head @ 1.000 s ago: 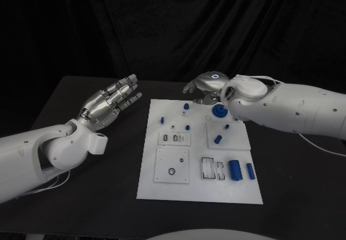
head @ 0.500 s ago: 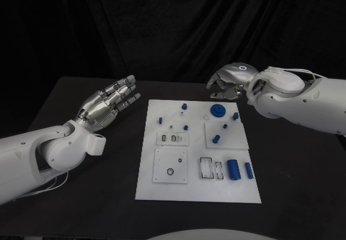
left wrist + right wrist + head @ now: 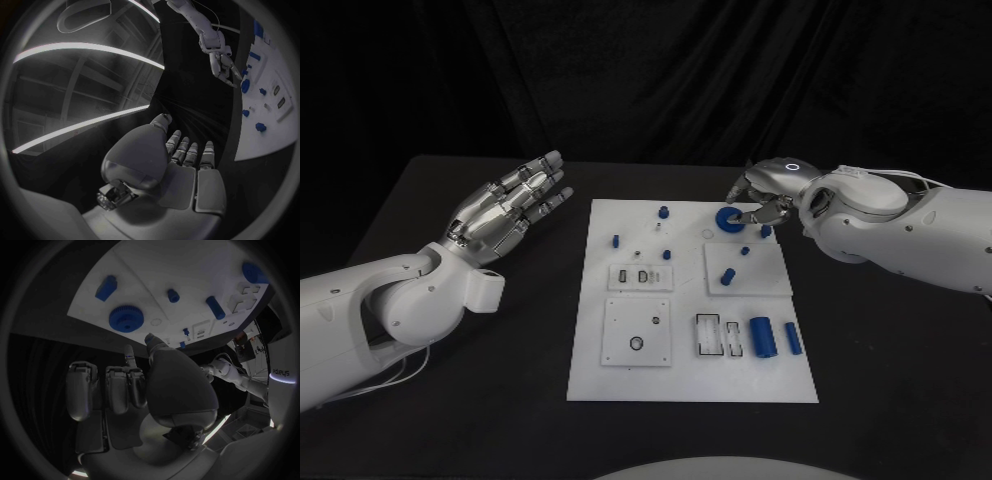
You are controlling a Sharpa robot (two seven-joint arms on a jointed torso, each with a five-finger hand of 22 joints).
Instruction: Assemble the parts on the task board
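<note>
The right hand hangs just above the far edge of the task board, with its fingers curled in and nothing in them, as far as I can see. Right beside its fingertips sits the blue gear, flat on the board and not held. A little farther from that hand, some small blue pegs stand up on the board. Farthest from it, near the robot, a fat blue cylinder and a thin blue bar lie flat beside slots, so they look not yet put in. The left hand is off to the side over the black counter, wide open and holding nothing. I think most of the job is left to do.
</note>
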